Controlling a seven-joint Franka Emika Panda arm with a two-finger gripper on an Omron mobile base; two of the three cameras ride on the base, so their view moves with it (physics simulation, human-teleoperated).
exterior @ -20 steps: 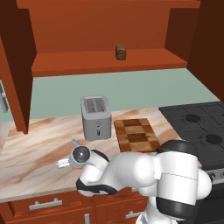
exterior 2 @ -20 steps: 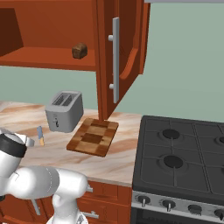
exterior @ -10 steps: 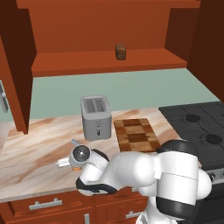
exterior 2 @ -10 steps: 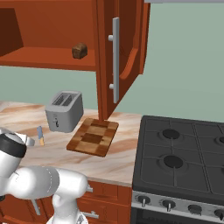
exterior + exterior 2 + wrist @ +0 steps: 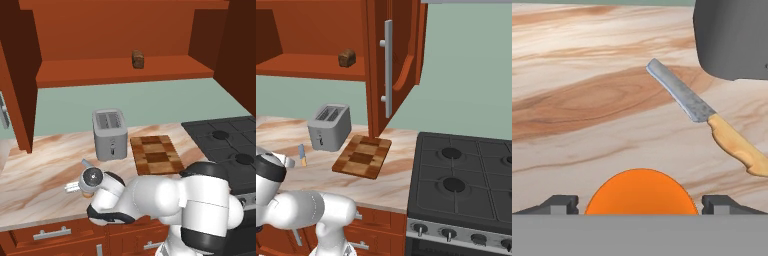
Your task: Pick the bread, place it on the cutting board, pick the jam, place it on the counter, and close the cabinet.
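Your gripper (image 5: 640,206) stands wide, a fingertip (image 5: 559,204) on either side of the jam (image 5: 641,192), with a gap between each pad and the orange jar; nothing is clamped. The jam sits on the counter (image 5: 40,170) near its front edge, left of the toaster (image 5: 110,134), with the knife (image 5: 704,116) just beyond it. The bread (image 5: 138,59) sits on the shelf of the open cabinet (image 5: 115,70), high above the hand and off toward the cutting board (image 5: 156,154) side, so your next reach is probably up and toward the back wall.
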